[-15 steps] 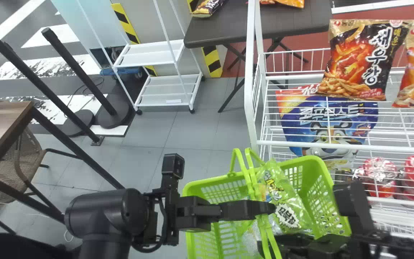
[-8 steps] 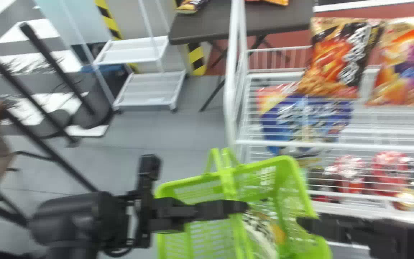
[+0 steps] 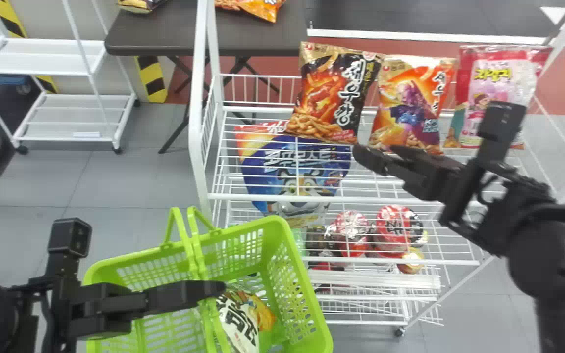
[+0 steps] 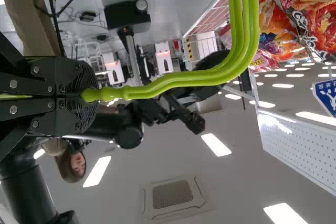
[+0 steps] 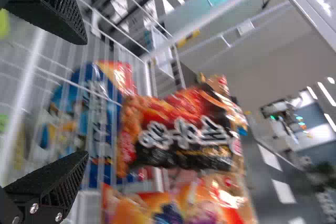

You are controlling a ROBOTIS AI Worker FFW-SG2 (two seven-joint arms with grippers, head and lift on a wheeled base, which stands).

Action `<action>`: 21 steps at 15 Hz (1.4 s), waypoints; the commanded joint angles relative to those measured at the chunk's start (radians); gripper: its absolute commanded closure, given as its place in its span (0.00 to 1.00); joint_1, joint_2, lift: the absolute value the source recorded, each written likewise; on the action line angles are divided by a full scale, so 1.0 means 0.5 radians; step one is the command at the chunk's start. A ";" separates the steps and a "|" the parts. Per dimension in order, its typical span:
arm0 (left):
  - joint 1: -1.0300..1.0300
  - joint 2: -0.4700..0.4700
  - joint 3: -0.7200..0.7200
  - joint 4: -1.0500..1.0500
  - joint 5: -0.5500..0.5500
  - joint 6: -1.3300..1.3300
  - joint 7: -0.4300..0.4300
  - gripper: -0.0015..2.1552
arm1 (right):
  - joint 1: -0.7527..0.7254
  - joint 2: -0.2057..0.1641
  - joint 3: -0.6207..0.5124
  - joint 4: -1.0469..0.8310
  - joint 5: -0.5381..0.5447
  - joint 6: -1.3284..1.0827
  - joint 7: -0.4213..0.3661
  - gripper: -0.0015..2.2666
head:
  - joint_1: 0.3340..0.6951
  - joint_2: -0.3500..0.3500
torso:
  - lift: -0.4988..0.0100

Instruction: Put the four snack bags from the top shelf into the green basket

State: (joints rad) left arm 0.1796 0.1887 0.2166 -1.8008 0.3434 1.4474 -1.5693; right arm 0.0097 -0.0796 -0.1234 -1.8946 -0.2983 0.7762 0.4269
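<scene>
My left gripper [image 3: 214, 289] is shut on a handle of the green basket [image 3: 290, 274]; in the left wrist view the gripper [image 4: 88, 96] pinches the handle [image 4: 157, 88]. A white-and-yellow bag [image 3: 245, 318] lies inside the basket. On the top shelf stand a black-and-orange bag [image 3: 336, 93], an orange bag [image 3: 410, 105] and a pink bag [image 3: 496, 88]. My right gripper [image 3: 375, 156] is just in front of the first two, open. In the right wrist view the parted fingers of the gripper [image 5: 79, 98] face the black-and-orange bag [image 5: 184, 135], with the orange bag [image 5: 178, 208] beside it.
The white wire rack [image 3: 263, 196] has a front rail below the bags. Its lower levels hold a blue cereal bag [image 3: 292, 171] and red packs [image 3: 395, 225]. Behind it is a dark table [image 3: 160, 32]; a white cart [image 3: 52, 59] stands at the back left.
The head view has swung to the right. My right gripper has gone from the basket to the top shelf. A green bag seen upright in the basket a second ago has dropped lower.
</scene>
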 commanded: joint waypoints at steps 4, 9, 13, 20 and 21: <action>-0.016 0.006 -0.019 0.000 0.000 0.000 -0.023 1.00 | -0.458 0.046 0.247 0.918 0.139 -0.805 -0.099 0.03 | 1.00 0.42 | 0.98; -0.059 0.018 -0.074 0.027 0.000 -0.012 -0.023 1.00 | -0.655 0.082 0.302 1.362 0.161 -1.044 -0.127 0.49 | 1.00 0.44 | 0.98; -0.059 0.024 -0.096 0.031 0.000 -0.012 -0.023 1.00 | -0.667 0.107 0.308 1.369 0.167 -1.081 -0.139 0.99 | 1.00 0.45 | 0.98; -0.059 0.027 -0.087 0.034 0.000 -0.006 -0.023 1.00 | -0.556 0.095 0.271 1.218 0.118 -1.075 -0.044 0.99 | 1.00 0.46 | 0.98; -0.055 0.027 -0.083 0.034 0.000 -0.006 -0.023 1.00 | -0.495 0.092 0.262 1.102 0.103 -1.063 -0.041 0.99 | 1.00 0.46 | 0.98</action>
State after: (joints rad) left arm 0.1503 0.2025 0.1725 -1.7840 0.3436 1.4437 -1.5693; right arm -0.2731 -0.0321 0.0152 -1.2761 -0.2345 0.2384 0.4053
